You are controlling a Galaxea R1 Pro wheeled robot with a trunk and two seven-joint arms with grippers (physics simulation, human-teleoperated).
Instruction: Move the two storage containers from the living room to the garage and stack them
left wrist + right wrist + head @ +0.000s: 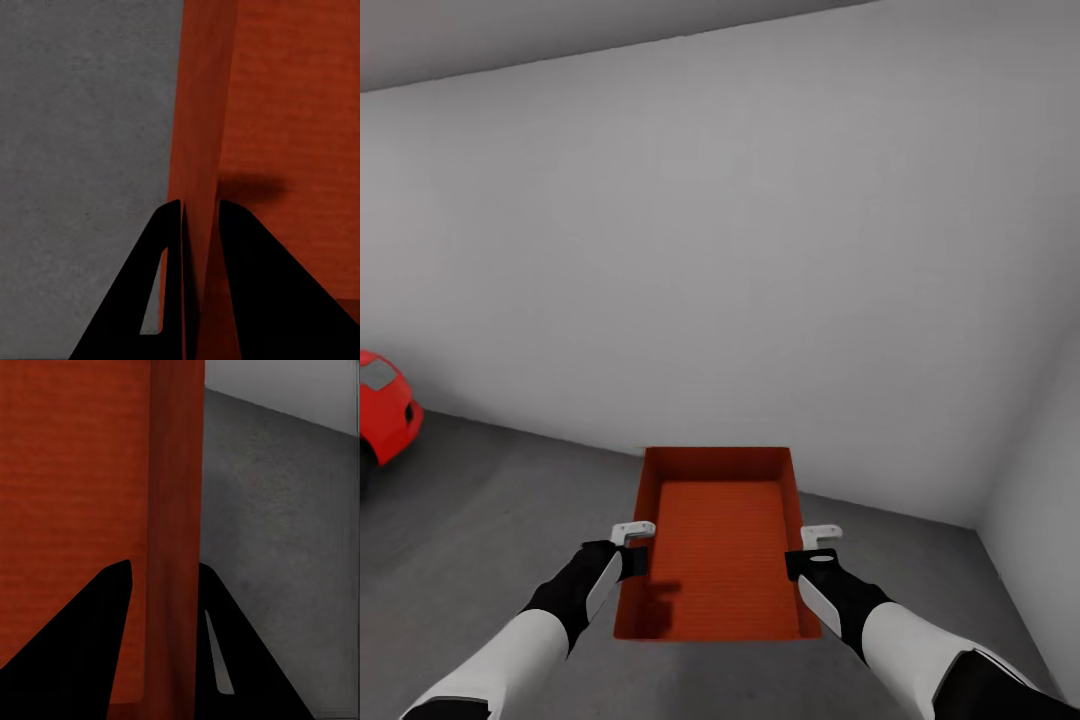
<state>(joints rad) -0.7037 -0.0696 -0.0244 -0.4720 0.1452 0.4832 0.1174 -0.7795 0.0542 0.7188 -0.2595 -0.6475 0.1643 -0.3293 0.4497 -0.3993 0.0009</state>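
Note:
An orange-red storage container [717,545] hangs in front of me above the dark grey concrete floor [480,520] of the garage, held by both long side walls. My left gripper [632,560] is shut on its left wall [199,142], one finger [161,285] outside and one inside. On the opposite side, my right gripper [801,562] is shut on the right wall [174,510], with its fingers [97,645] straddling it. The bin is empty, showing a ribbed flat bottom.
A plain pale grey wall [740,250] stands close ahead, meeting a side wall [1040,480] in a corner at the right. A red car [382,410] shows at the left edge. Bare concrete lies under and around the bin.

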